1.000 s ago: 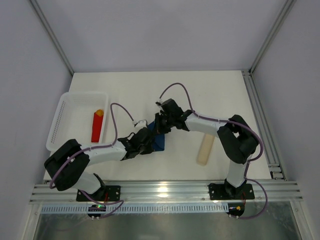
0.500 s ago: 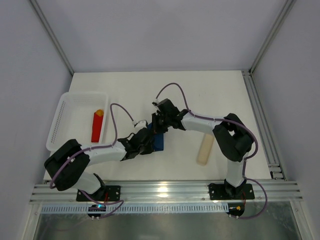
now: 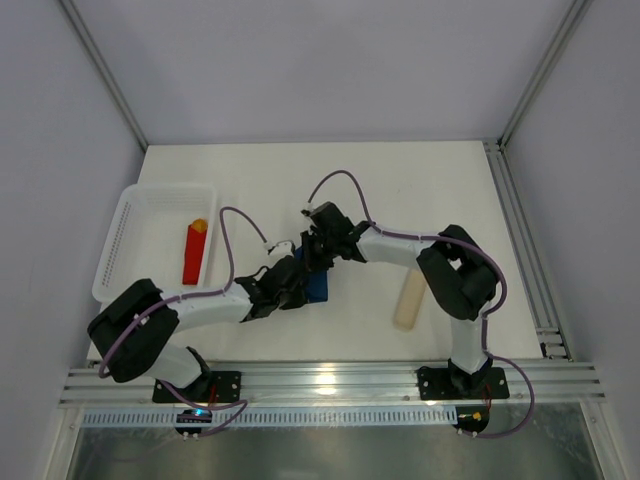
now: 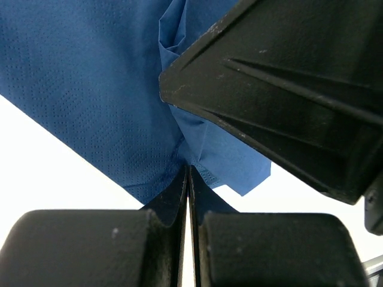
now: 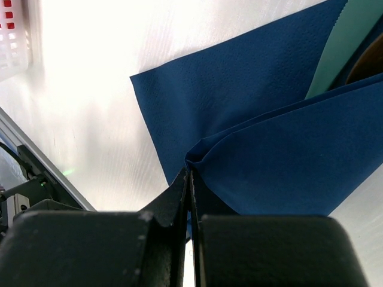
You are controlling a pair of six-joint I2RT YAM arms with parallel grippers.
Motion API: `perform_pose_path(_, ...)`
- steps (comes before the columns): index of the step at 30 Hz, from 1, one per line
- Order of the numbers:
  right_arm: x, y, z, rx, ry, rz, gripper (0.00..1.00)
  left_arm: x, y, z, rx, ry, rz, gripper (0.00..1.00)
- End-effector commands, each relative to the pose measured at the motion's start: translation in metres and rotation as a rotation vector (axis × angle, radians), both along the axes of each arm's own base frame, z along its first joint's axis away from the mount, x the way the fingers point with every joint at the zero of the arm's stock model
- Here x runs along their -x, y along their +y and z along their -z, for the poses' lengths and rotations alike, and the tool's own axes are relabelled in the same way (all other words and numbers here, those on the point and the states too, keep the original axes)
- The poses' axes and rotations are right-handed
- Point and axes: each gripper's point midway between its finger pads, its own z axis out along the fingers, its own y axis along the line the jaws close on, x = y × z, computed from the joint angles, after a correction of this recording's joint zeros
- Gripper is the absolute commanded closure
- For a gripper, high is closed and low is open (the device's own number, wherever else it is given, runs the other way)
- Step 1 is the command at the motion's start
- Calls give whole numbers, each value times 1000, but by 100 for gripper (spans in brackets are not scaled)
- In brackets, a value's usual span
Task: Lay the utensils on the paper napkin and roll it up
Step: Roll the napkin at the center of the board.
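Observation:
The navy-blue paper napkin (image 3: 319,288) lies mid-table, mostly hidden under both grippers. My left gripper (image 3: 298,279) is shut on the napkin's near edge (image 4: 90,89), with the paper bunched at its tips (image 4: 188,169). My right gripper (image 3: 316,256) is shut on a raised fold of the napkin (image 5: 239,101), and the fold peaks at its tips (image 5: 190,173). The right gripper's black body (image 4: 287,89) fills the upper right of the left wrist view. A copper-brown sliver (image 5: 370,61), perhaps one of the utensils, shows under the fold. A green utensil shows beside it.
A white basket (image 3: 128,232) at the left holds a red block with an orange tip (image 3: 193,255). A pale beige bar (image 3: 410,298) lies to the right of the napkin. A metal rail (image 3: 330,380) runs along the near edge.
My right gripper has moved slightly down with the napkin fold, and about as much blue paper shows from above. The left gripper has stayed in place, shut.

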Motion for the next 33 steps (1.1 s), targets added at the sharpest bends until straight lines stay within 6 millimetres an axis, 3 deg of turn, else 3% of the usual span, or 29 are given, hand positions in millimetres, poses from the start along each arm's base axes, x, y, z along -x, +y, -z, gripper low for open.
perform_pose_path(1, -7, 12, -11, -25, -32, -2, 96, -6, 1, -12, 22, -41, -26, 100)
perform_pose_path(17, -9, 13, 3, -3, -20, -1, 96, -5, 17, -38, 11, -86, -59, 100)
perform_pose_path(25, -8, 14, 6, 1, -15, -4, 96, -11, 5, -49, 40, -104, -36, 100)
perform_pose_path(33, -7, 16, 7, 3, -13, -10, 96, -20, -9, -46, 61, -115, -20, 100)
